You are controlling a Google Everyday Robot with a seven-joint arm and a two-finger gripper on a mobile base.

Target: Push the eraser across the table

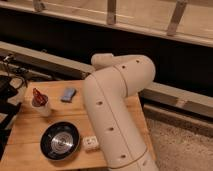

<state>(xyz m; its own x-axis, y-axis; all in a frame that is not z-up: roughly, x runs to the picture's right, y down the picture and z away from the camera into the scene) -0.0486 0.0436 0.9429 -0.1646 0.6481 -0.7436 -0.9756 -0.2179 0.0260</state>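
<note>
I see the light wooden table (24, 150) carrying four things. The light-blue eraser (68, 94) lies near its far edge. Left of it and a little nearer stands a white cup (42, 107) with something red in it. A black bowl (60, 141) sits toward the near edge, with a small white block (90, 144) with dark dots just beside it on the right. The white arm (115, 115) covers the table's right part, and the gripper is out of my view.

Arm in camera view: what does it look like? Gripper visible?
The arm is a thick, smooth cream-white shell, tubular with a rounded elbow, dotted with small dark round holes. No cables or markings show. The gripper is out of view.
</note>
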